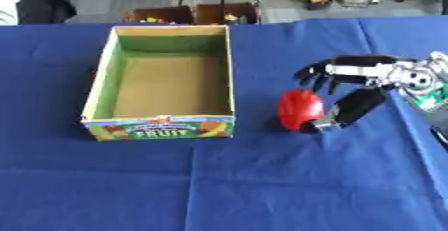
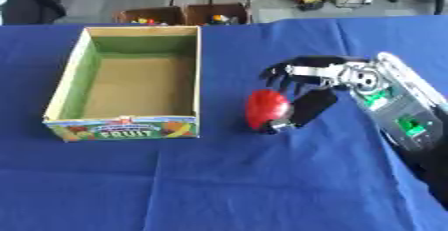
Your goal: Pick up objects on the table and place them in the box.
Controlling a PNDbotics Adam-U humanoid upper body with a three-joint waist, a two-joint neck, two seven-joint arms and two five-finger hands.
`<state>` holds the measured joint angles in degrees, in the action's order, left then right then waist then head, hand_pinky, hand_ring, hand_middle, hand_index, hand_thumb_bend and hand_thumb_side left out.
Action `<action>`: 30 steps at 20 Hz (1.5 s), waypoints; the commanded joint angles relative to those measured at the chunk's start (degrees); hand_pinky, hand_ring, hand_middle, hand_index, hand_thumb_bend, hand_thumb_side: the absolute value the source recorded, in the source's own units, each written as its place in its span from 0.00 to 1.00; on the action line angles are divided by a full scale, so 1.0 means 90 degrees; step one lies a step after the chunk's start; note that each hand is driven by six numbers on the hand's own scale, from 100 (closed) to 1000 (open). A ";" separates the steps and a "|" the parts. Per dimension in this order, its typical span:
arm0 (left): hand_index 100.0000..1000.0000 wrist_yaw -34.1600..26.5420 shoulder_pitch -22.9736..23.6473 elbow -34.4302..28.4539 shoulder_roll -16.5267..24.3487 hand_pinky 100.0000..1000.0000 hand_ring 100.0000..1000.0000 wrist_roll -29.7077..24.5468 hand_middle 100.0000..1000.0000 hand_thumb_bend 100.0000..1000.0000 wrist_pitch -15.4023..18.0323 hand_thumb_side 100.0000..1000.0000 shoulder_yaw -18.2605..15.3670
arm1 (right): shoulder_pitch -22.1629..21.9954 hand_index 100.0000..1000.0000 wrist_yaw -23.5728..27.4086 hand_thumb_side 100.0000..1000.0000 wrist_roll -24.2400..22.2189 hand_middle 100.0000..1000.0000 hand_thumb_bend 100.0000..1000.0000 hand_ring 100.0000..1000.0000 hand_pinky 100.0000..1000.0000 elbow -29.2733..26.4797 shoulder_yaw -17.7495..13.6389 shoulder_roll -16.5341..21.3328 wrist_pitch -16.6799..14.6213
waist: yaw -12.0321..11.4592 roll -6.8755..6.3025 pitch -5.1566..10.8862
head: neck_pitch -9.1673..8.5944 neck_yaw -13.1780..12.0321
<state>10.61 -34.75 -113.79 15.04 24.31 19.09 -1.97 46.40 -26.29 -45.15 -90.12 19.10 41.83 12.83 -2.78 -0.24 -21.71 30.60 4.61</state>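
Underneath everything, blue cloth (image 1: 219, 185) covers the table and reaches out on every side of the right hand (image 2: 308, 94). Box (image 1: 162, 77) sits well to the hand's left, open top, green inner walls, brown floor, nothing inside; its near face reads "FRUIT". Right hand enters from the right, palm toward the box. Its fingers (image 1: 308, 75) are spread and curved down above the apple's far side, and the thumb (image 1: 354, 109) angles down with its tip at the apple's near right edge. Hand is almost fully open, cupped about the fruit; whether fingers actually touch it cannot be told. Apple (image 1: 299, 109), red, rests on the cloth immediately left of the thumb, between hand and box, apart from the box.
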 commanded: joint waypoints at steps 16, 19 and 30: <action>0.76 -0.0007 -0.0126 -0.0089 0.0041 0.71 0.83 0.0000 0.69 0.00 -0.0025 1.00 0.0020 | 0.0178 0.98 -0.0027 0.42 0.0245 0.82 0.44 0.80 0.68 0.0682 0.0063 -0.0100 -0.0176 | -0.0029 -0.0021 0.0049 | -0.0065 0.0032; 0.75 -0.0009 -0.0132 -0.0089 0.0038 0.71 0.83 -0.0004 0.69 0.00 -0.0024 1.00 0.0023 | 0.0182 0.96 -0.0052 0.40 0.0311 0.81 0.41 0.79 0.68 0.0799 0.0113 -0.0114 -0.0225 | -0.0032 -0.0015 0.0042 | -0.0070 0.0039; 0.75 -0.0012 -0.0135 -0.0089 0.0023 0.71 0.83 0.0001 0.68 0.00 -0.0037 1.00 0.0022 | 0.0176 0.94 0.0010 0.40 0.0484 0.79 0.40 0.75 0.63 0.1001 0.0237 -0.0216 -0.0323 | -0.0051 -0.0016 -0.0003 | -0.0090 0.0054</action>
<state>10.59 -35.26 -113.79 14.99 24.40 18.94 -1.66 47.42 -26.49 -41.02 -81.41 20.87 39.52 9.91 -3.14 -0.33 -22.63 30.28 4.97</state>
